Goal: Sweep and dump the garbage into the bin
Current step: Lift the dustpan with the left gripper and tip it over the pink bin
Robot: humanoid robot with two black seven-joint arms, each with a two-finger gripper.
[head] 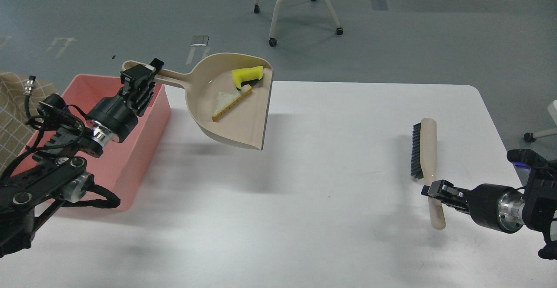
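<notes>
Sweeping looks done; left gripper (140, 78) clamps the raised dustpan (233, 101) holding sponge piece (247, 76) and slice (229, 102); right gripper (430, 191) grips the brush (428, 166); dumping into pink bin (130, 157) remains.

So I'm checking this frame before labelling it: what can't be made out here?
- Pink bin: the left arm hides most of its inside and near wall.
- Right pincer: at the brush handle; grip unclear, seen small and dark.
- Right arm: cut off by the frame's right edge.
</notes>
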